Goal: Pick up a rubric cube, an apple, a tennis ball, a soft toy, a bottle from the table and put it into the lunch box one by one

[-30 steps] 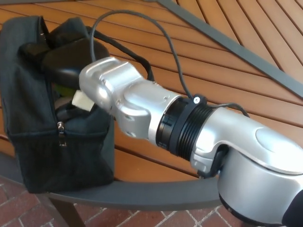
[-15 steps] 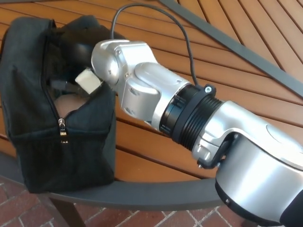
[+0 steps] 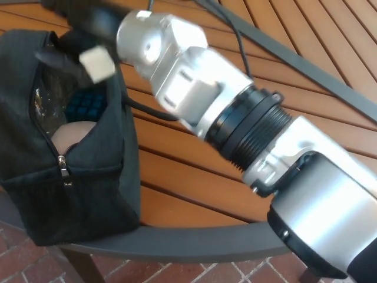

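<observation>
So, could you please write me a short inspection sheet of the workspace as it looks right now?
Surface: wooden slatted table with a dark metal rim.
Job's things: black lunch box stands unzipped at the table's left edge; inside show a blue cube, something clear and shiny and a pale rounded thing, hard to identify.
Clutter: nothing seen.
Hands: right hand blurred above the lunch box, fingers unclear; left hand not in view.
Cables: black cable runs along the right arm.
Surroundings: brick floor below the table.
</observation>
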